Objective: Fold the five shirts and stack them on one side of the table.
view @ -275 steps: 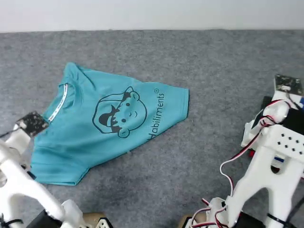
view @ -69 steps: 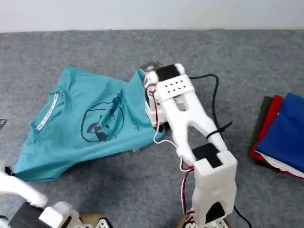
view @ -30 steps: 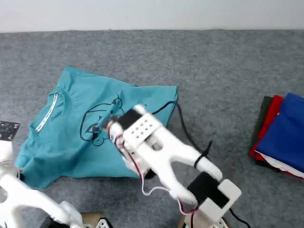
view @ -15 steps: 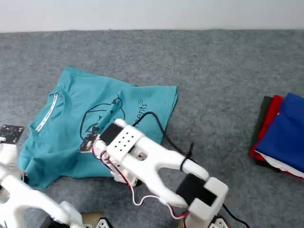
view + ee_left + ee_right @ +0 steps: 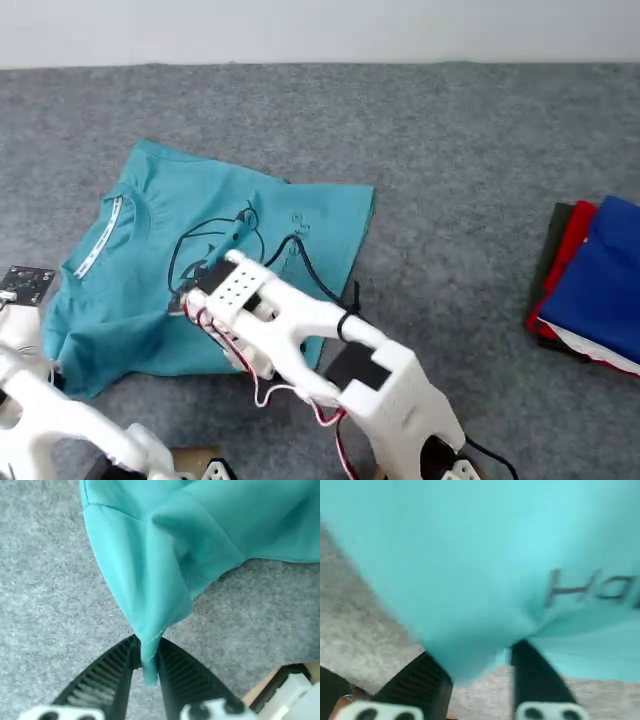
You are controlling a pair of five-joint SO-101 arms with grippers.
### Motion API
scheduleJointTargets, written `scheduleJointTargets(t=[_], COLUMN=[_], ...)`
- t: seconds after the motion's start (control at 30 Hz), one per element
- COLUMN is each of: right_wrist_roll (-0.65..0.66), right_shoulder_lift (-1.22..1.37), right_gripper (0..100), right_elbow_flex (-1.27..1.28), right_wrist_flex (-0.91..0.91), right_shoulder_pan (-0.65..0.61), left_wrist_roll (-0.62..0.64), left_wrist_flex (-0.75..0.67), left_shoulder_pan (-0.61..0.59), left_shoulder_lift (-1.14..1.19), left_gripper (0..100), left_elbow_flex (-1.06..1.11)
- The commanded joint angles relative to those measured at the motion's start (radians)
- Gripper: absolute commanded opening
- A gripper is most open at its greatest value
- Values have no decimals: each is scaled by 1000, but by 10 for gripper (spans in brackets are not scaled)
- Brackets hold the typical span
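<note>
1. The grey carpeted desk [image 5: 450, 150] carries a teal printed cotton shirt [image 5: 150, 250] spread on its left half, collar far-left.
2. A folded red-and-blue shirt stack [image 5: 600, 280] sits well apart, at the right edge.
3. The left pincer [image 5: 145, 662] is clamped on the shirt's near sleeve corner.
4. The right pincer [image 5: 475, 655], jaws apart, straddles the near hem. The shirt's body lies beyond both pincers.

Teal shirt [image 5: 135, 300] on my feed: dark cartoon print and lettering, white collar tape. Worktop [image 5: 470, 160] mottled grey. Stack: blue shirt [image 5: 600, 285] over red shirt [image 5: 562, 270] over near-black layer [image 5: 553, 235]. Right arm [image 5: 300, 320] white, red wiring. Left tool [image 5: 145, 665] and right tool [image 5: 480, 680] ribbed black.
</note>
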Motion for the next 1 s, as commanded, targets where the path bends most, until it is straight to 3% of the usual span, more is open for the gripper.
scheduleJointTargets(t=[0.0,0.2,0.33,0.43,0.6,0.8,0.97], right_wrist_roll=[12,186,287,292,267,219,218], right_shoulder_lift=[-13,-27,33,119,243,325,269], right_gripper=[6,9,9,44,265,278,278], right_elbow_flex=[-72,-284,-416,-522,-729,-937,-941], right_wrist_flex=[62,171,137,119,185,199,206], right_shoulder_pan=[47,216,308,340,337,337,335], left_wrist_roll=[0,0,0,0,0,2,2], left_wrist_flex=[-6,-6,-6,-6,3,46,57], left_shoulder_pan=[5,6,8,8,8,54,87], left_shoulder_lift=[-29,-31,-28,-25,-25,-26,-31], left_gripper=[13,13,13,13,13,13,13], left_elbow_flex=[-13,-13,-13,-8,-7,-5,-7])
